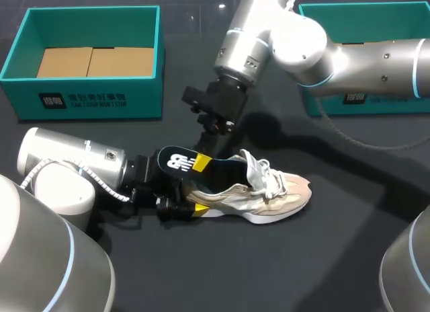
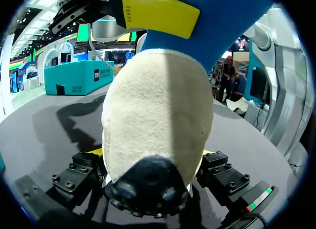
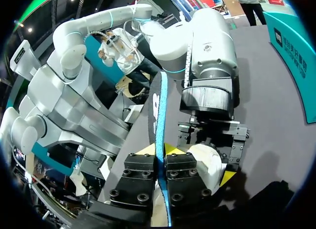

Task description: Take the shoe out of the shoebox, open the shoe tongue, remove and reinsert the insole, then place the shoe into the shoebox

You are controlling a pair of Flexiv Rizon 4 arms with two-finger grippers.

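- The shoe [image 1: 269,194] is out of the box and stands on its sole on the worktop [image 1: 322,258], toe towards my right and laces loose at the mouth.
- The step in hand is the insole work. The dark insole [image 1: 178,161] is half in the shoe, its front end inside and its heel end raised clear of the collar.
- These views alone do not tell me whether the insole is coming out or going back in.
- The left tool [image 1: 181,199] lies low on the worktop. Its fingers are spread wide and press on both sides of the heel, pinning the shoe down.
- The right tool [image 3: 160,152] reaches down from above. Its fingers are nearly closed and pinch the thin insole between them, close to its raised end.
- If the insole is being removed, the next move is a pull up and back along the shoe's length, with the left tool holding firm so the shoe does not lift.
- If it is being put back, the insole needs a low, flat push towards the toe. Its heel end must then be pressed down inside the collar.
- A teal box [image 1: 80,16] with cardboard in its bottom sits at the far left. The other teal box [image 1: 363,13] stands behind the right arm, and either could take the shoe at the end.
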